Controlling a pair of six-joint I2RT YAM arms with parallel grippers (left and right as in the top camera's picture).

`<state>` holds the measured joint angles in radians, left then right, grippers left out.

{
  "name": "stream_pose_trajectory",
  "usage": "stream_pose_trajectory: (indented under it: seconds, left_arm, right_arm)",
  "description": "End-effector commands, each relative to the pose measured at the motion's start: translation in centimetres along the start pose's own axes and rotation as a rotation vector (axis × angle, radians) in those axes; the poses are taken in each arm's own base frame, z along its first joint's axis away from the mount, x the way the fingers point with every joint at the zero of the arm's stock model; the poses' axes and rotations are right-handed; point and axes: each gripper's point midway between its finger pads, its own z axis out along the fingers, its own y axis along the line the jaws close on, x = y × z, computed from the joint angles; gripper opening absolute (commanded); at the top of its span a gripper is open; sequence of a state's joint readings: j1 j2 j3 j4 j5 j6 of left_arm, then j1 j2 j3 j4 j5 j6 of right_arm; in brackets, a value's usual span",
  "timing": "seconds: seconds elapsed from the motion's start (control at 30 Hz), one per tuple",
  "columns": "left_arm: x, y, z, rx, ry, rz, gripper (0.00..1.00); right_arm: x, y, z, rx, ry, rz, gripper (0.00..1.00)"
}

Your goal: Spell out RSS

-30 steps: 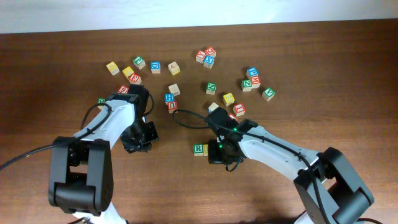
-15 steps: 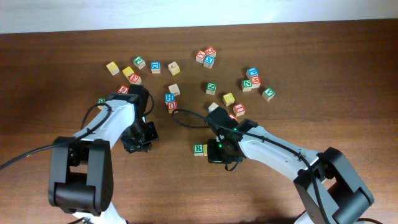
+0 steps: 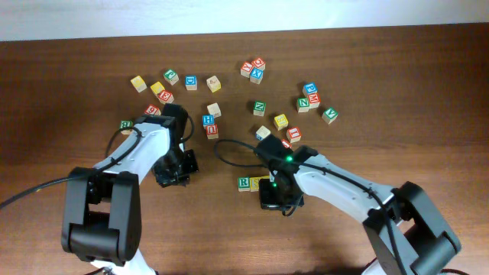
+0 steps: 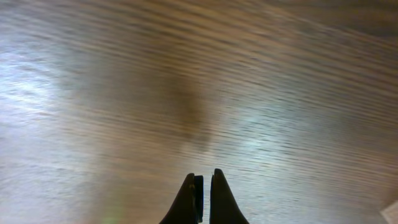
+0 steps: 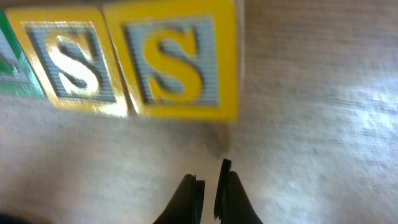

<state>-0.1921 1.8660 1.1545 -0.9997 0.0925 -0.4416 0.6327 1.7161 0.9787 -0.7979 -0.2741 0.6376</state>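
Observation:
In the right wrist view two yellow S blocks (image 5: 71, 62) (image 5: 174, 59) sit side by side in a row, with the edge of a green block (image 5: 7, 56) to their left. In the overhead view the green R block (image 3: 243, 183) and one yellow S block (image 3: 254, 182) show; the second S is mostly hidden under my right arm. My right gripper (image 5: 208, 182) (image 3: 275, 200) is shut and empty, just in front of the row. My left gripper (image 4: 202, 182) (image 3: 173, 173) is shut and empty over bare wood.
Several loose letter blocks lie scattered at the back: a group at the back left (image 3: 160, 90), a blue and red pair (image 3: 208, 124), a cluster (image 3: 254, 70) and another at the right (image 3: 309, 98). A few blocks (image 3: 281, 122) sit just behind my right arm.
My right gripper has drawn back from the block row toward the table's front. My left arm has shifted slightly to the right.

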Motion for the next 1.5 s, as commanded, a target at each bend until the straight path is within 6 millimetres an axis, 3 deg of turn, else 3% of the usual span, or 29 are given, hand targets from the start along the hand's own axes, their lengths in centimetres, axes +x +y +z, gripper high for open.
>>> stream_pose_trajectory:
  seconds: [0.0,0.2,0.43,0.67,0.8,0.9,1.13,1.47]
  left_arm:
    - [0.4,-2.2,-0.2,0.054,-0.021,0.067,0.00]
    - [0.2,-4.9,-0.1,0.081,-0.075,0.138,0.00]
    - [-0.3,-9.1,-0.4,0.188,-0.143,0.224,0.00]
    - [-1.3,-12.8,-1.4,0.328,-0.211,0.252,0.00]
    - [-0.6,-13.9,-1.5,0.369,-0.192,0.276,0.00]
    - [1.1,-15.5,-1.6,0.423,-0.152,0.354,0.00]
    - [2.7,-16.7,-1.3,0.417,-0.139,0.400,0.00]
    - [3.2,-16.2,-1.0,0.399,-0.111,0.393,0.00]
  right_arm:
    - [-2.2,-0.4,-3.4,-0.048,-0.081,-0.007,0.04]
    - [-4.0,-4.6,-5.1,-0.049,-0.100,0.068,0.04]
    - [-6.3,-4.6,-5.5,-0.082,-0.179,0.071,0.04]
    - [-6.2,-5.2,-3.4,-0.061,-0.130,0.096,0.04]
    - [-6.6,-5.6,-1.7,-0.058,-0.118,0.128,0.04]
    - [-7.0,-5.6,-1.2,-0.063,-0.125,0.137,0.04]
    - [-7.1,-5.6,-1.2,-0.065,-0.129,0.143,0.04]
    - [-7.1,-5.6,-1.2,-0.064,-0.128,0.143,0.04]
